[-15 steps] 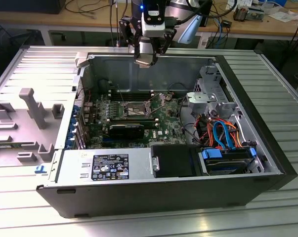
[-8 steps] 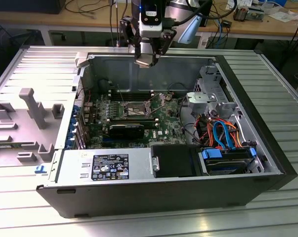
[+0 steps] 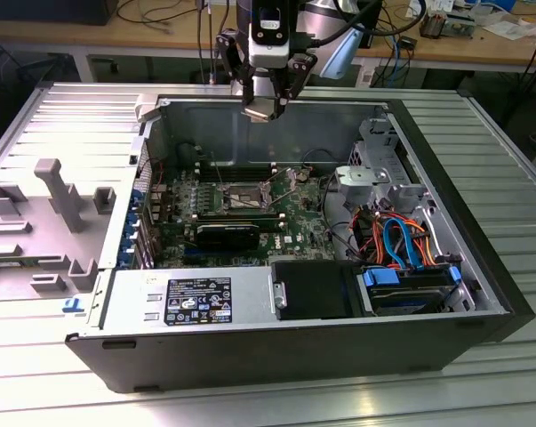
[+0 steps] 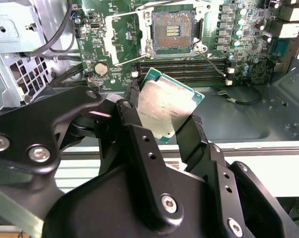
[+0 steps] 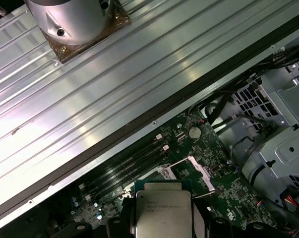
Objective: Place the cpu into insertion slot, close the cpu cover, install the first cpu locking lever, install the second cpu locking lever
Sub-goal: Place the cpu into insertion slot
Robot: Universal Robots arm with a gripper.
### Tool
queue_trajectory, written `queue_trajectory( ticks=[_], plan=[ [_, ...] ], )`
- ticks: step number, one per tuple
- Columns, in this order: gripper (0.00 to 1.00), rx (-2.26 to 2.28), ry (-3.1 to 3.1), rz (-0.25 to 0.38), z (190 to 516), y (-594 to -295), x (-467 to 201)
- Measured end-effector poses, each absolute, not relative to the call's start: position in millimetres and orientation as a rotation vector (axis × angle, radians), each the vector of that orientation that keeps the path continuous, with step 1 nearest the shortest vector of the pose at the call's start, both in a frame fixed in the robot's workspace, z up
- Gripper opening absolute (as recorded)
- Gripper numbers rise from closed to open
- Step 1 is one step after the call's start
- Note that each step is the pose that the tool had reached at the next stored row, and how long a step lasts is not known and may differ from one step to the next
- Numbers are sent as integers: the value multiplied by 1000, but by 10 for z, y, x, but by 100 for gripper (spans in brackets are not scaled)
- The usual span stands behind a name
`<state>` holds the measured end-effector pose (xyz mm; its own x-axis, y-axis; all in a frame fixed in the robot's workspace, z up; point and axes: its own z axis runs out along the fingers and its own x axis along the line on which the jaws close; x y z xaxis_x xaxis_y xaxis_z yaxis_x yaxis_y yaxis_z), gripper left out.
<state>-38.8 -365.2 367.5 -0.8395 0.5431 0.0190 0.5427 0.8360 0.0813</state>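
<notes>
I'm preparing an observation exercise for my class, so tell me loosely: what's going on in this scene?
A robot arm's gripper is shut on the cpu, holding it tilted above an open computer case. In the second wrist view the insertion slot on the motherboard is empty, and the cpu cover stands open beside it. So the chip has not yet been placed.

Bright overhead light, glare on ribbed metal table
</notes>
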Motion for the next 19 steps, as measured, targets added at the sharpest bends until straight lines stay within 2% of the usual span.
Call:
queue_trajectory(
  ticks=[19],
  plan=[
    [55,1004,2965,130,3673,-3653,-388]
  ],
)
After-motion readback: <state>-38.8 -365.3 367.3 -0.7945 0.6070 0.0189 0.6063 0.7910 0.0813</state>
